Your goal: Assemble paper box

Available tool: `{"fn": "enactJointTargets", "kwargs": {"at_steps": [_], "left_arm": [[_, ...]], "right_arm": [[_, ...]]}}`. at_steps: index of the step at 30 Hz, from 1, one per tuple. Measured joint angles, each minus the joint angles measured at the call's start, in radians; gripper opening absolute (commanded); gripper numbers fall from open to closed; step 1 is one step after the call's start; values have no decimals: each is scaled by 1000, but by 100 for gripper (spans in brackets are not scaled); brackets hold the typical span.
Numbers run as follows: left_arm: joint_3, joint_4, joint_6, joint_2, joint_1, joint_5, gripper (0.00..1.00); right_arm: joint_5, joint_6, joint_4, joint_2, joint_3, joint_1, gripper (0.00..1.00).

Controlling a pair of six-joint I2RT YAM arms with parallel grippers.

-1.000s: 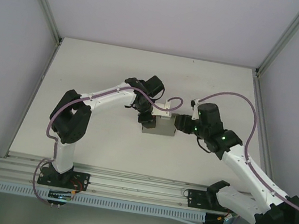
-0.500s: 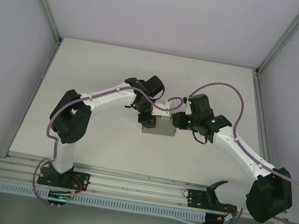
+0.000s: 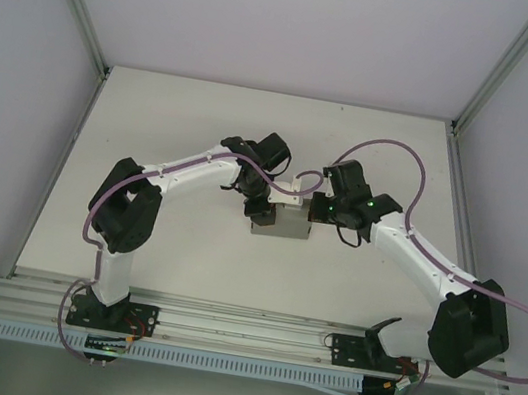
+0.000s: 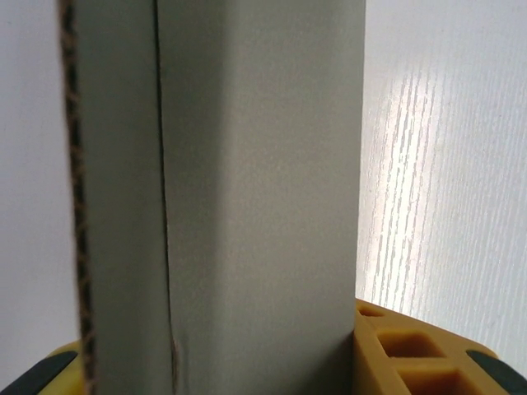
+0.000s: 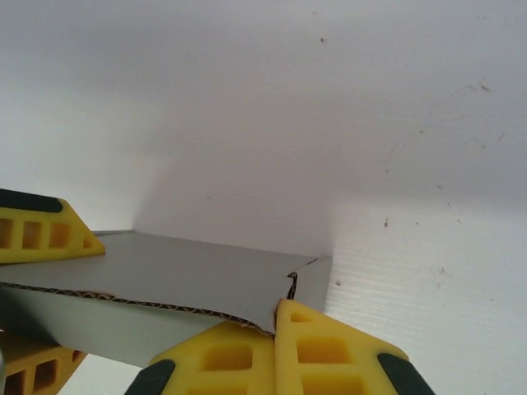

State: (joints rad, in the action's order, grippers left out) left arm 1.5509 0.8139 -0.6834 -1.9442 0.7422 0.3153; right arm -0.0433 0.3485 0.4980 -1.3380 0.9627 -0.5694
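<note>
Where the top view looks down, the box point(image 3: 282, 225) is seen near the middle of the surface point(image 3: 206, 117), standing as a small grey body with walls raised, so the main folds are judged to be done. It is flanked by the left hand point(image 3: 260, 207) at its left end and the right hand point(image 3: 315, 209) at its right end. Whether every flap is tucked cannot be told from above.

At the left wrist, a tall grey panel with a crease and a raw corrugated edge is seen between the yellow fingers point(image 4: 412, 354). The left hand is therefore taken to be clamped on the box, steadying it.

At the right wrist, a thin grey flap with a notched corner is seen lying between an upper finger point(image 5: 41, 234) and a lower one. The right hand is closed tight and pinched on that flap of the box. This flap is judged to be the step in hand; folding it home and locking any tabs is what appears to be left.

No brand, label or writing can be read on the cardboard or elsewhere.
</note>
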Motion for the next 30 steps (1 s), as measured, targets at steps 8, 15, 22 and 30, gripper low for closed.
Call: {"fn": "enactJointTargets", "kwargs": {"at_steps": [8,15,22,30], "left_arm": [[15,9,8,-9,2,-2,39],[16,0,7,-11,7,-5,38],[16,-6,8,-11,11,-5,38],[17,-6,26,-12,11,-10,40]], "right_arm": [[93,161,-76,37,-62,-46,0],[122,241,-93,51,-74,-55,0],[125,229,-75,51,-68,-55,0],[171,201,-242,99,-193,-75,0]]}}
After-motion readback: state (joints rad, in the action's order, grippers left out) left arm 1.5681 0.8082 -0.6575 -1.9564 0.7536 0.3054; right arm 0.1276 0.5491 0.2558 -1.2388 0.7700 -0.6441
